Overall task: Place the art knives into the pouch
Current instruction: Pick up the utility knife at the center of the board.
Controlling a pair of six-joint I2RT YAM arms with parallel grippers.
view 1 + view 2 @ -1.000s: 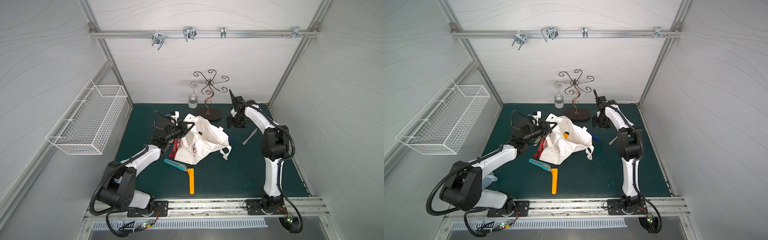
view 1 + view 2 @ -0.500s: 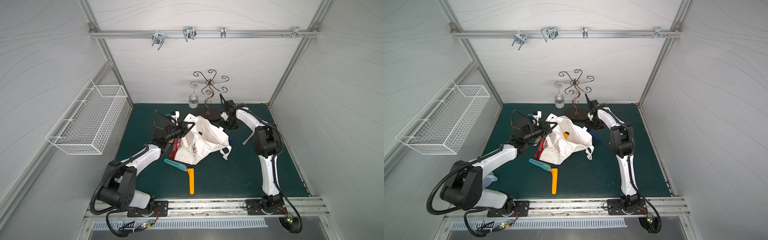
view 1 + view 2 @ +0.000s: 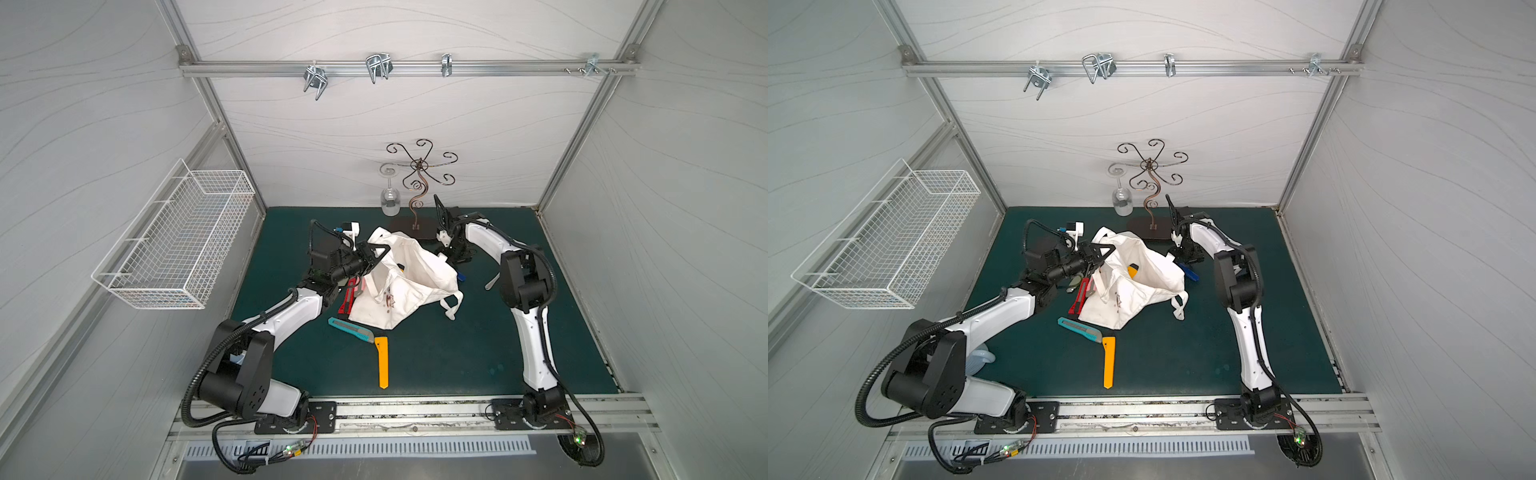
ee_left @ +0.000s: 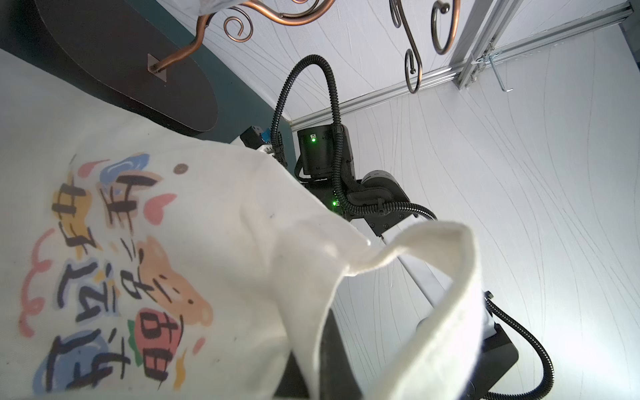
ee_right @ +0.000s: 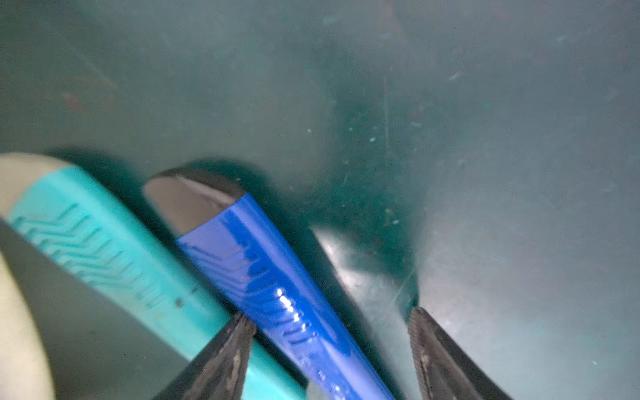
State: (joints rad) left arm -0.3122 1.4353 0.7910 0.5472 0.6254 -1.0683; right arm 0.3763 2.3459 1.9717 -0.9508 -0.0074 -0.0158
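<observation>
White-panel booth, dark green mat (image 3: pixel 436 353) as work surface. Wire basket (image 3: pixel 174 249) on the L wall, curly metal stand (image 3: pixel 422 235) at the back w/ a glass (image 3: pixel 390 201) hung upside down. The pouch (image 3: pixel 409 286) lies crumpled mid-mat, one loop handle trailing front-right.

The blue art knife (image 3: pixel 460 276) lies flat on the mat just R of the pouch, outside it. Long axis is diagonal: the visible end points front-right, the rest runs back-left under my R pincer (image 3: pixel 455 259). In the R wrist view its dark end cap points away from my wrist. A teal handle (image 5: pixel 104 242) lies alongside, approx parallel; touching or not, can't tell.

R pincer is spread and aimed down at the mat, straddling the blue knife. One fingertip (image 5: pixel 228 346) sits btwn blue and teal, the other is over bare mat, nothing clamped. R arm: lower link rises from the front rail, elbow high, forearm reaches back and inward, wrist bent down beside the stand's base.

L pincer (image 3: pixel 376 257) is pressed together on the pouch's rim, holding that edge up. L arm runs low and diagonal from the front-left base.

Also on the mat: red knife (image 3: pixel 348 297) against the pouch's L side, teal cutter (image 3: pixel 349 329) and orange knife (image 3: pixel 381 361) in front. A yellow knife (image 3: pixel 401 267) shows in the pouch mouth.
</observation>
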